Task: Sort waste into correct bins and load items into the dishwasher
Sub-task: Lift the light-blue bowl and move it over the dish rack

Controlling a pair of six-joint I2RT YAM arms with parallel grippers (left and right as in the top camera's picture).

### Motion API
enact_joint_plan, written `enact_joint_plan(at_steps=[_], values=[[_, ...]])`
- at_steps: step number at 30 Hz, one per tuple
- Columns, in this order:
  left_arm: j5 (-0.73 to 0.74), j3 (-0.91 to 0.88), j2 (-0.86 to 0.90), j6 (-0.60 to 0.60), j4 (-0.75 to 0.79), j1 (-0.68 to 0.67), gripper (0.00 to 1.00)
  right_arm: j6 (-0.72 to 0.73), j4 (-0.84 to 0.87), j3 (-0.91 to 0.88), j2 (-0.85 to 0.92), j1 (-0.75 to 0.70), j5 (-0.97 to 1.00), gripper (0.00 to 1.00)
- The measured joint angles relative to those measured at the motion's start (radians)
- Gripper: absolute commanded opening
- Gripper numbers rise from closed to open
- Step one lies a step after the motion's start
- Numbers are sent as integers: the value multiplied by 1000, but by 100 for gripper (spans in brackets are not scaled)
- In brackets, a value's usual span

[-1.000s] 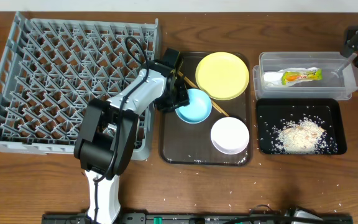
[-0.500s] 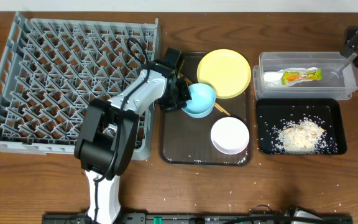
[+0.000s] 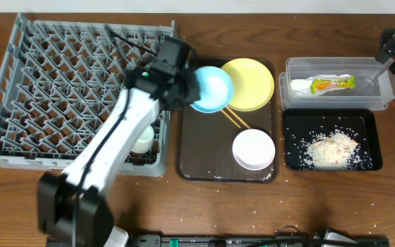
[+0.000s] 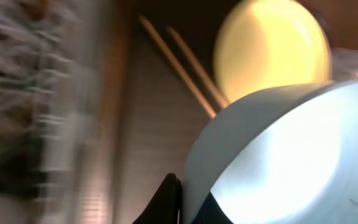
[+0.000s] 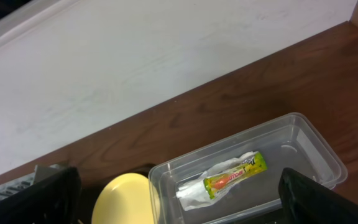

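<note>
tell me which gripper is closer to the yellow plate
Left. The left gripper, shut on the light blue bowl, is at the yellow plate's left edge. The right gripper sits open far off to the right, beyond the clear tub.

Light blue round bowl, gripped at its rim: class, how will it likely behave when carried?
The light blue round bowl looks rigid: no flex shows where the left gripper pinches one edge. Its smooth, shiny surface may slip. Held off-centre and tilted, it could pivot.
</note>
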Motion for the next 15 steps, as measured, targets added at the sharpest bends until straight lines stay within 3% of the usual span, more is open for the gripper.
enact_joint_plan(at_steps=[7,15], values=[[-481,-1,-42,57,-71,35,8,0,0,0,0,0,0,99],[-968,-43,-31,78,24,39,7,0,0,0,0,0,0,99]])
